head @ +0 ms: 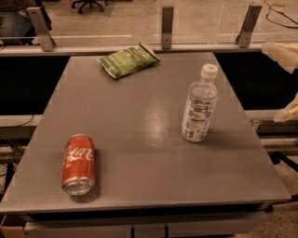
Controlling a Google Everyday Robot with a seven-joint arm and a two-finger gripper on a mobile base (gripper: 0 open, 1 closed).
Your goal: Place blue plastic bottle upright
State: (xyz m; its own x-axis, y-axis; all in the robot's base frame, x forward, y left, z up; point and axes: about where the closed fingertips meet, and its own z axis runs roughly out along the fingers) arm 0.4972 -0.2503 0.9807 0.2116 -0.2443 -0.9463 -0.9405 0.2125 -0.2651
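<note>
Gripper (273,82) sits at the far right edge of my view, off the table's right side and partly cut off. Its two pale fingers (281,52) are spread wide, one above the other, with nothing between them.

Blue plastic bottle (200,109) stands upright on the table, right of centre, white cap on top and label facing me. It is near the gripper but clear of it.

Table (139,116) is a flat grey top with a dull sheen near the middle. Red Coca-Cola can (78,163) lies on its side near the front left corner, open end towards me. Green chip bag (129,60) lies flat at the far edge.

Behind the table there is a low rail with metal posts (167,25), then pale floor and an office chair base (88,4). A cable (279,9) trails at top right.
</note>
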